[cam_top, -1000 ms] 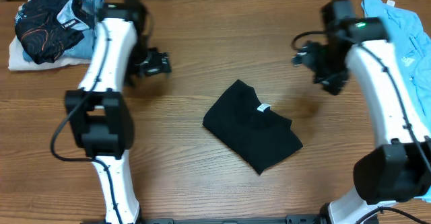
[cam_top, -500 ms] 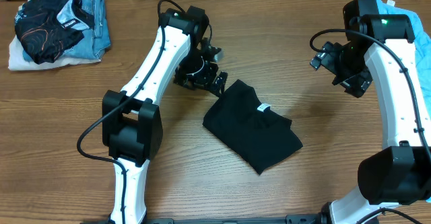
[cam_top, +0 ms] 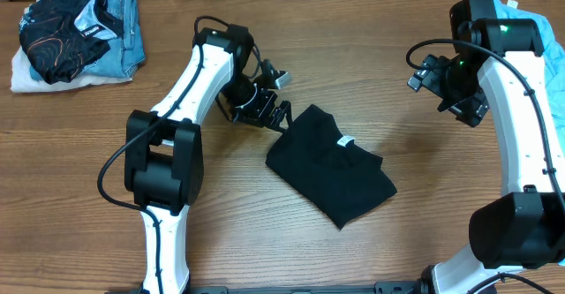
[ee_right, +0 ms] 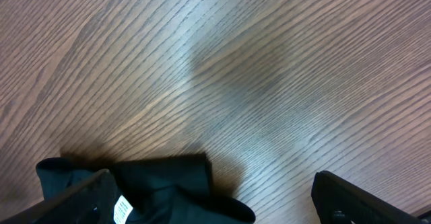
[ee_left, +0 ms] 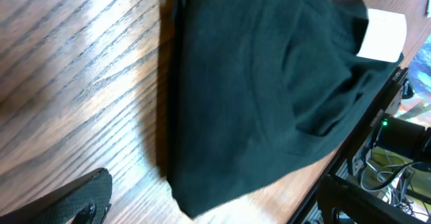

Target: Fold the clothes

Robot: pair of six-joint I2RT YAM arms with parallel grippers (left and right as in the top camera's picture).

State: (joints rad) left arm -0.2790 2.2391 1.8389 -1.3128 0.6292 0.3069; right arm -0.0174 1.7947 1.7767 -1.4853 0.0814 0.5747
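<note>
The black T-shirt (cam_top: 331, 163) lies folded into a compact rectangle at the table's middle, with its white neck label (cam_top: 345, 141) on top. My left gripper (cam_top: 272, 116) is open and empty, low beside the shirt's upper-left corner. In the left wrist view the shirt (ee_left: 269, 83) and label (ee_left: 381, 34) fill the frame ahead of my open left gripper (ee_left: 215, 210). My right gripper (cam_top: 446, 91) is open and empty, raised above bare table to the shirt's upper right. The right wrist view shows my open right gripper (ee_right: 222, 207) and the shirt's edge (ee_right: 168, 190) at the bottom left.
A pile of folded clothes (cam_top: 66, 29), jeans with a black patterned garment on top, sits at the far left corner. A light blue garment (cam_top: 538, 47) lies along the right edge. The wooden table (cam_top: 221, 214) is otherwise bare.
My left arm has swung from the far left in to the shirt's upper-left corner. My right arm shifted a little to the right, then stayed still.
</note>
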